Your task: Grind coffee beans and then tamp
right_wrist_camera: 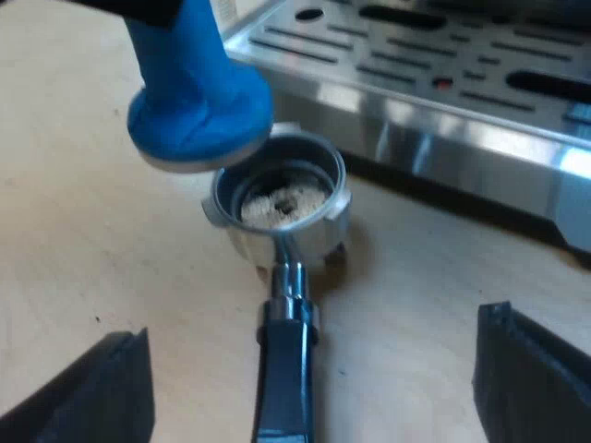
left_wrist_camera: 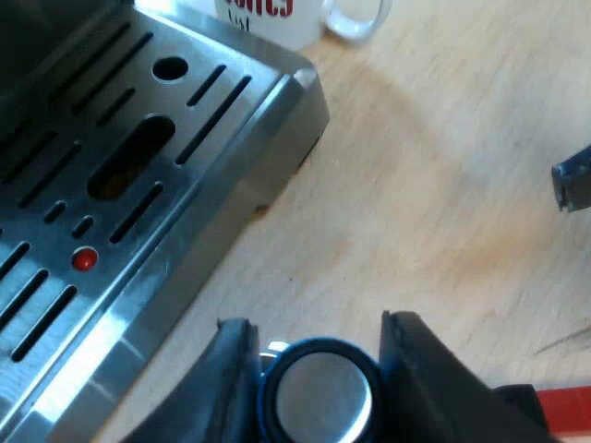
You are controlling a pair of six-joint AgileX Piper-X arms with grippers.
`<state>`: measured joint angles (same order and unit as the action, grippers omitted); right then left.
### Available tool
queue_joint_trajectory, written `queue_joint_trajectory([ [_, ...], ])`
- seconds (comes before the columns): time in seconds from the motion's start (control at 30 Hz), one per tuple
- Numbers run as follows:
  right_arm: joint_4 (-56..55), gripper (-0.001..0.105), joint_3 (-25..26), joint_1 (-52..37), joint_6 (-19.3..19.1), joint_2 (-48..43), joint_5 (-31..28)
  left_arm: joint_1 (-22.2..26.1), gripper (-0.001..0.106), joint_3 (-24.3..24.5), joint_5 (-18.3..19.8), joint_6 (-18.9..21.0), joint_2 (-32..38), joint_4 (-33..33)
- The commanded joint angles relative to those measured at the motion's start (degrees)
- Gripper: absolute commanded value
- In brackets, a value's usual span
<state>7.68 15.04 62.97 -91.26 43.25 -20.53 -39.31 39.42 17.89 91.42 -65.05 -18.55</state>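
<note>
- Two grippers logged. My left gripper (left_wrist_camera: 317, 343) pinched the blue tamper (left_wrist_camera: 319, 399) between its fingers, near the espresso machine (left_wrist_camera: 120, 185).
- The tamper hung over the holder (right_wrist_camera: 282, 212), off-centre toward 10 o'clock with the handle (right_wrist_camera: 284, 369) taken as 6 o'clock. I could not tell whether it touched the rim.
- The holder lay on the table (right_wrist_camera: 92, 268) just beside the machine, with pale grounds (right_wrist_camera: 282, 200) in its basket.
- My right gripper (right_wrist_camera: 309, 369) was spread wide, one finger on each side of the handle, clear of it.
</note>
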Motion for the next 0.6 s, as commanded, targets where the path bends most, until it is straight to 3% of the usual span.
queue_joint_trajectory([
  [0.03,-0.25,0.072,-0.07,-0.28,-0.23,-0.34,0.13,-0.29,0.0,0.49,0.32,-0.34,-0.6,1.31],
  [0.6,-0.25,0.072,-0.07,-0.28,-0.23,-0.34,0.13,-0.29,0.0,0.49,-0.16,-0.88,-4.58,3.44],
])
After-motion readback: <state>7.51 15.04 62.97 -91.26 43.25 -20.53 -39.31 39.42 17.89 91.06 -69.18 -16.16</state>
